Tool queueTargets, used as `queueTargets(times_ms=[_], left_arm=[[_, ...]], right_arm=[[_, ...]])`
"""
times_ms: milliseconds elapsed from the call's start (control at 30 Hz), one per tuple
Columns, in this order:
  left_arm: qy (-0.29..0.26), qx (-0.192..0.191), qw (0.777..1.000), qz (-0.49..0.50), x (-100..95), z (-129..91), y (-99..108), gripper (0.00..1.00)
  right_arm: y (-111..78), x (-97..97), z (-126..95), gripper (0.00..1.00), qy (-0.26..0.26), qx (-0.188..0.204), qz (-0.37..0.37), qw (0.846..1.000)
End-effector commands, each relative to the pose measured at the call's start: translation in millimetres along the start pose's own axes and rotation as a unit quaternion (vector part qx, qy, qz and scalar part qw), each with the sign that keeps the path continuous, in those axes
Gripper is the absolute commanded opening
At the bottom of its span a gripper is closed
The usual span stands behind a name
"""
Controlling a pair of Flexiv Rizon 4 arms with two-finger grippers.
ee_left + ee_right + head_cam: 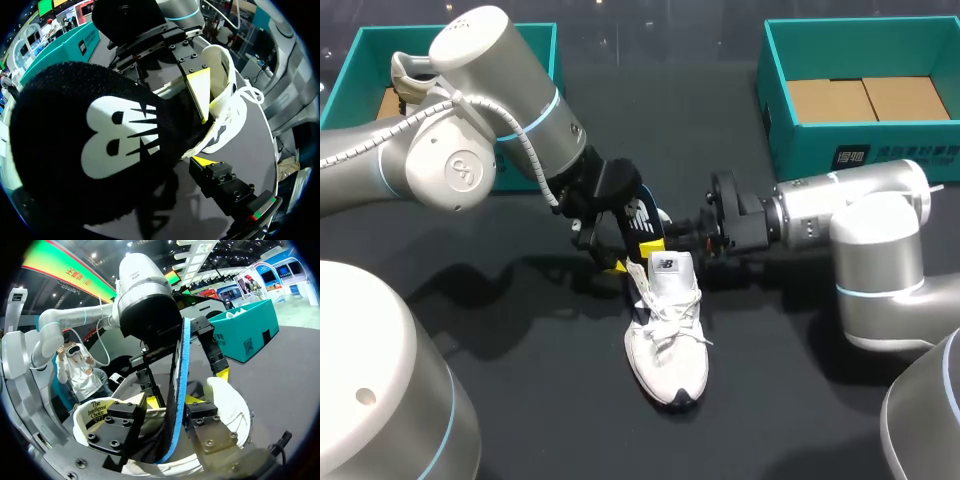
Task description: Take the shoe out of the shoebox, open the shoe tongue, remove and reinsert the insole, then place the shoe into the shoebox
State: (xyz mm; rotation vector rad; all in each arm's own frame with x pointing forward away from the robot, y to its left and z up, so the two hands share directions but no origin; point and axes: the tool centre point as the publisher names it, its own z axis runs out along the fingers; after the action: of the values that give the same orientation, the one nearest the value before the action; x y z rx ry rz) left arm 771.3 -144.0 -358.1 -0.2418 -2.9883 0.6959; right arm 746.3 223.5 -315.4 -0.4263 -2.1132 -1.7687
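Insole [60, 150] upright in white shoe [665, 345], right end effector [171, 400] part open around it, left end effector [634, 255] spread apart

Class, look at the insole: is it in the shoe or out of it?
Partly out. The black insole stands upright out of the opening of the white shoe, with its lower end inside.

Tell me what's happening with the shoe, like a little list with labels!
shoe: white lace-up sneaker, resting on the black table, outside both boxes
insole: black insole with a white logo, standing up out of the sneaker's opening
right fingers: part open around the insole
left fingers: open, one either side of the insole
boxes: teal cardboard shoebox far left, matching shoebox far right
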Motion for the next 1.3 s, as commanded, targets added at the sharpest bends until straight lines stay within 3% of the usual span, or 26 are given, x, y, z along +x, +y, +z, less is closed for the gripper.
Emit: queueTargets(times_ms=[33,133,200,400,733,967,1067,1133,1200,1300], left_arm=[[0.0,-0.001,1.0,0.0,0.1,0.2,0.1,1.0],[0.0,-0.001,1.0,0.0,0.1,0.2,0.1,1.0],[0.0,-0.001,1.0,0.0,0.1,0.2,0.1,1.0],[0.0,-0.001,1.0,0.0,0.1,0.2,0.1,1.0],[0.0,-0.001,1.0,0.0,0.1,0.2,0.1,1.0],[0.0,-0.001,1.0,0.0,0.1,0.2,0.1,1.0],[0.0,-0.001,1.0,0.0,0.1,0.2,0.1,1.0],[0.0,-0.001,1.0,0.0,0.1,0.2,0.1,1.0],[0.0,-0.001,1.0,0.0,0.1,0.2,0.1,1.0],[0.0,-0.001,1.0,0.0,0.1,0.2,0.1,1.0]], right_arm=[[6.4,-6.2,-0.6,0.38,0.005,0.008,0.002,1.0],[9.9,-10.3,-1.1,0.24,0.008,0.011,0.003,1.0],[10.9,-12.4,-1.0,0.0,0.009,0.014,0.004,1.0],[3.9,-16.8,0.5,0.0,0.009,0.011,0.025,1.0],[-39.0,-4.3,-8.6,0.0,-0.01,-0.013,0.073,0.997],[-39.5,1.1,-6.4,0.0,-0.016,-0.016,0.072,0.997],[-30.5,0.4,-4.4,0.26,-0.013,-0.012,0.058,0.998],[-24.6,-0.6,-2.8,0.36,-0.011,-0.007,0.05,0.999],[-18.1,-2.4,-1.6,0.42,-0.008,-0.002,0.042,0.999],[-10.0,-5.7,-0.1,0.42,-0.006,0.006,0.033,0.999]])
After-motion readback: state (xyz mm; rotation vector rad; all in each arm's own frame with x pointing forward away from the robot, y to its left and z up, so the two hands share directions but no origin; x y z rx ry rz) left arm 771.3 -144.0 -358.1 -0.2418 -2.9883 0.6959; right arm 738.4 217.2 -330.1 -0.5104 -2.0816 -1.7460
